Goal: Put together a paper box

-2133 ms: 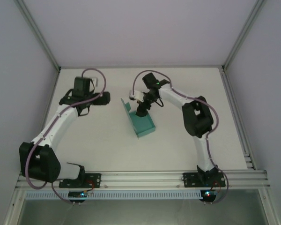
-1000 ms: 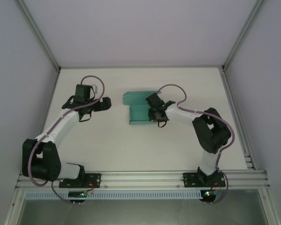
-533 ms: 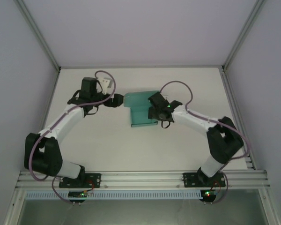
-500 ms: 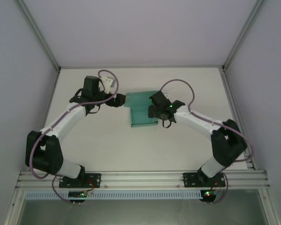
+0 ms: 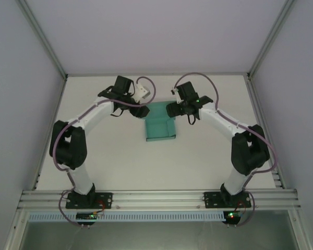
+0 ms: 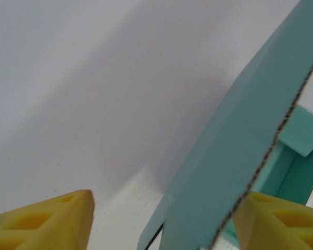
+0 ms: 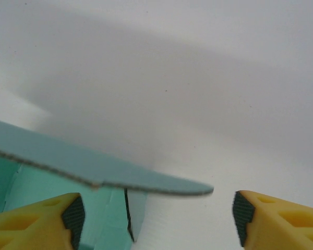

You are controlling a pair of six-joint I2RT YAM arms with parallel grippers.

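Observation:
The teal paper box (image 5: 160, 127) lies at the middle of the white table, open side up, with its lid flap (image 5: 158, 110) raised at the far end. My left gripper (image 5: 142, 111) is at the flap's left corner and my right gripper (image 5: 171, 109) at its right corner. In the left wrist view the left gripper (image 6: 164, 226) stands open with the flap (image 6: 240, 140) rising between its yellow fingers, close to the right fingertip (image 6: 281, 221). The right gripper (image 7: 156, 219) is open too, the flap's edge (image 7: 94, 169) crossing above its left fingertip (image 7: 41, 221).
The white table (image 5: 109, 156) is walled by pale panels on three sides. An aluminium rail (image 5: 156, 198) with both arm bases runs along the near edge. Cables loop over both wrists.
Both arms have swung toward the far end of the box. The right gripper left the box's right side and narrowed slightly. The left gripper reached the flap and has narrowed somewhat.

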